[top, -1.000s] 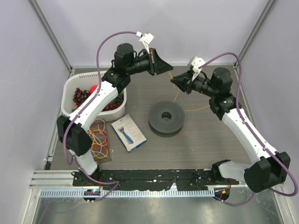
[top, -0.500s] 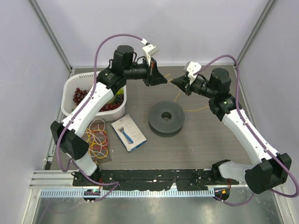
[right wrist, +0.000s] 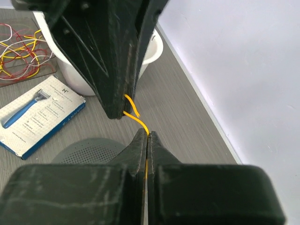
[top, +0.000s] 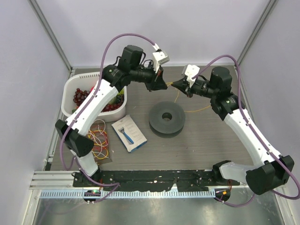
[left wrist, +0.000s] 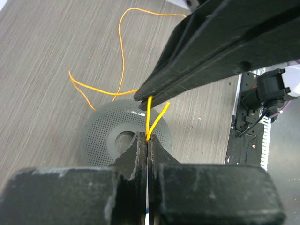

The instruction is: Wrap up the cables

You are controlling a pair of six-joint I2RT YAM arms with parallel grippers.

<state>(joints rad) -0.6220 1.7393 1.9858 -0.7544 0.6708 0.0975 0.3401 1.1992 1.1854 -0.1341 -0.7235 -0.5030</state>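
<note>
The cable (top: pixel 177 96) is a thin yellow-orange wire that hangs above the table and trails down beside the dark grey perforated spool (top: pixel 157 118). My left gripper (top: pixel 164 85) and right gripper (top: pixel 174 85) meet tip to tip in the air behind the spool. In the left wrist view the left gripper (left wrist: pixel 147 139) is shut on a short loop of the cable (left wrist: pixel 150 117), and the spool (left wrist: pixel 101 133) lies below. In the right wrist view the right gripper (right wrist: pixel 148 135) is shut on the same cable (right wrist: pixel 137 118), a finger's width from the left gripper (right wrist: pixel 117 115).
A white tub (top: pixel 70 93) of red fruit stands at the left. Beside it lies a razor pack (top: pixel 129 133) and a tangle of coloured wires (top: pixel 98 140). Loose cable (left wrist: pixel 119 47) curls on the table behind the spool. The back wall is close.
The left gripper has swung lower, up to the right gripper's tips. The right gripper has shut on the cable.
</note>
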